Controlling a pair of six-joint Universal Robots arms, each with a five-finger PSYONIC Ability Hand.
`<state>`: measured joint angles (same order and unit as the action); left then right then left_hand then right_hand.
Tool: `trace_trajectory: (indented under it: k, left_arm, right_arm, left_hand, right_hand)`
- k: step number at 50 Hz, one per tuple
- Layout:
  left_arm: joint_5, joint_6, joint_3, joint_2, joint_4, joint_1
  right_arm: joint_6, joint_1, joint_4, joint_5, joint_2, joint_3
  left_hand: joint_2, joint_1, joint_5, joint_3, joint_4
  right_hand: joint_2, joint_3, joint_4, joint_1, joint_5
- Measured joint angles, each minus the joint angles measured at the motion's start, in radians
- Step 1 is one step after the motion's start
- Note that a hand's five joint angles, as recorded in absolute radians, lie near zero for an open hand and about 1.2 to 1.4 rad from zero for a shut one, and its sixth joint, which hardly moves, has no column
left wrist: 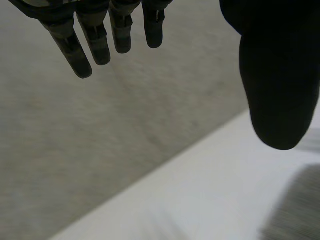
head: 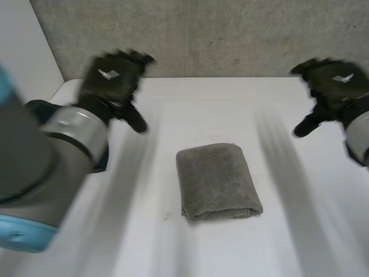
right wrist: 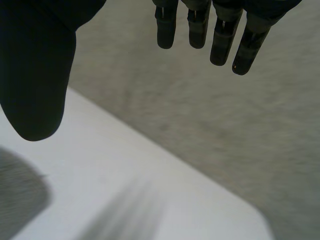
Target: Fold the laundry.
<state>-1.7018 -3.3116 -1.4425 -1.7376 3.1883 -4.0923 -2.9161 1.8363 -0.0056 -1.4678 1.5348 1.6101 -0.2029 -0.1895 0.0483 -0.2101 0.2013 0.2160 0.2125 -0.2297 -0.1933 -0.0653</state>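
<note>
The folded grey towel (head: pixel 218 182) lies in the middle of the white table (head: pixel 190 104) — apart from both hands. The left hand (head: pixel 112 81) and right hand (head: pixel 334 86) hover either side, fingers straight, empty.

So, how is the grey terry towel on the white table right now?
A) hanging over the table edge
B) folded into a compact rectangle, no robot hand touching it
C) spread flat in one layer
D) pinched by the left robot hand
B: the grey terry towel lies folded on the white table, and the left robot hand and right robot hand are open, apart from it.
</note>
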Motion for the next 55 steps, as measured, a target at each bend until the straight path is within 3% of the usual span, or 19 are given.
trace_trajectory:
  k: [2, 5, 6, 10, 27, 38, 55]
  left_arm:
    - [0.000, 0.004, -0.033, 0.103, -0.011, -0.067]
    - [0.000, 0.005, -0.040, 0.124, -0.014, -0.081]
    - [0.001, 0.009, -0.071, 0.202, -0.027, -0.132]
    - [0.005, 0.015, -0.116, 0.269, -0.040, -0.173]
    - [0.014, 0.083, -0.172, 0.279, -0.039, -0.188]
    - [0.013, 0.085, -0.227, 0.230, -0.011, -0.188]
    - [0.013, 0.086, -0.282, 0.158, 0.045, -0.177]
  right_arm:
    - [0.000, -0.040, 0.003, -0.044, 0.074, 0.009]
    - [0.000, -0.044, 0.004, -0.048, 0.082, 0.010]
    - [0.001, -0.076, 0.012, -0.064, 0.142, 0.026]
    - [0.002, -0.099, 0.030, -0.062, 0.186, 0.045]
    - [0.001, -0.100, 0.106, 0.029, 0.182, 0.061]
    - [-0.024, -0.103, 0.233, 0.167, 0.022, 0.150]
    - [-0.201, -0.084, -0.082, 0.233, -0.219, 0.322]
  left_hand:
    - [0.000, 0.000, 0.000, 0.000, 0.000]
    - [0.000, 0.000, 0.000, 0.000, 0.000]
    - [0.000, 0.000, 0.000, 0.000, 0.000]
    - [0.000, 0.000, 0.000, 0.000, 0.000]
    - [0.000, 0.000, 0.000, 0.000, 0.000]
    - [0.000, 0.000, 0.000, 0.000, 0.000]
    - [0.000, 0.000, 0.000, 0.000, 0.000]
  right_hand:
    - [0.000, 0.000, 0.000, 0.000, 0.000]
    - [0.000, 0.000, 0.000, 0.000, 0.000]
    - [0.000, 0.000, 0.000, 0.000, 0.000]
    - [0.000, 0.000, 0.000, 0.000, 0.000]
    - [0.000, 0.000, 0.000, 0.000, 0.000]
    - [0.000, 0.000, 0.000, 0.000, 0.000]
    - [0.127, 0.151, -0.136, -0.118, -0.119]
